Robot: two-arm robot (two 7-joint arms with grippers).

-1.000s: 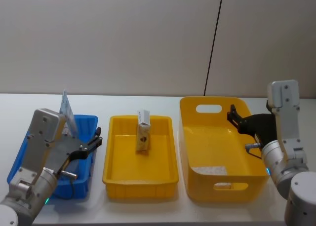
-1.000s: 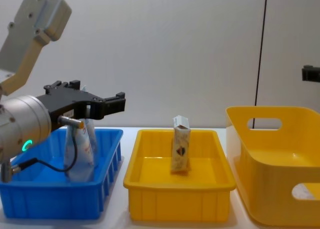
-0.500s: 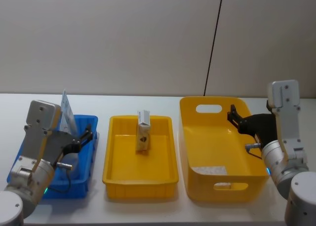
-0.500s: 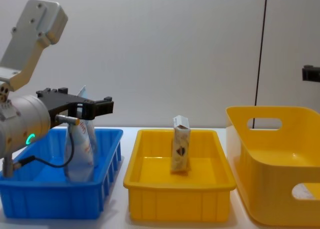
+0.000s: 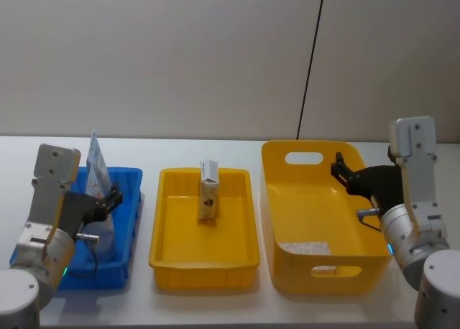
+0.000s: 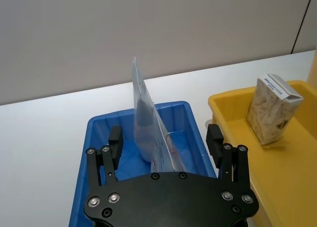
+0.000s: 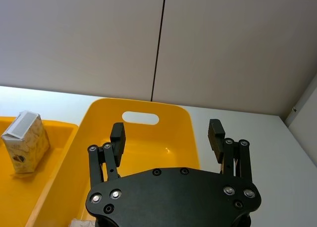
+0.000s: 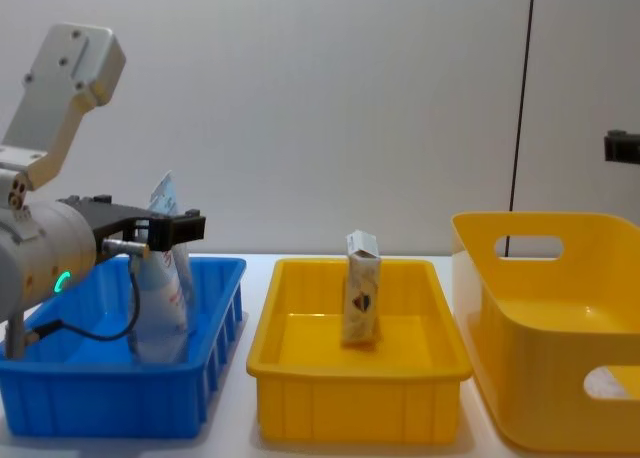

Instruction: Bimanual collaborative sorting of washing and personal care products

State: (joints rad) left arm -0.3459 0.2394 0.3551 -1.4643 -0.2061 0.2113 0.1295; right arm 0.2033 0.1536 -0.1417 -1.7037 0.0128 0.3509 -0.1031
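Standing upright in the blue bin (image 8: 110, 403), the pale-blue pouch (image 6: 143, 120) sits just ahead of the left tool (image 6: 166, 138), in line with the gap between its spread fingers. One white-and-tan carton (image 8: 362, 293) stands in the yellow tray (image 8: 350, 403) off to that tool's right. The right tool (image 7: 167, 135) hovers, fingers spread, over the large yellow bin (image 7: 173, 119).

My head camera looks forward and down on the worktop (image 5: 180, 151), taking in the blue bin (image 5: 126, 178), the middle tray (image 5: 180, 228) and the yellow basket (image 5: 316, 214) in a row. The chest camera sits lower, facing the same three side-on. Each wrist camera peers out close over its own claw: the left claw (image 6: 165, 135) toward the blue bin, the right claw (image 7: 167, 129) toward the yellow basket. Both wrist views catch the carton (image 6: 272, 110) in the middle tray.
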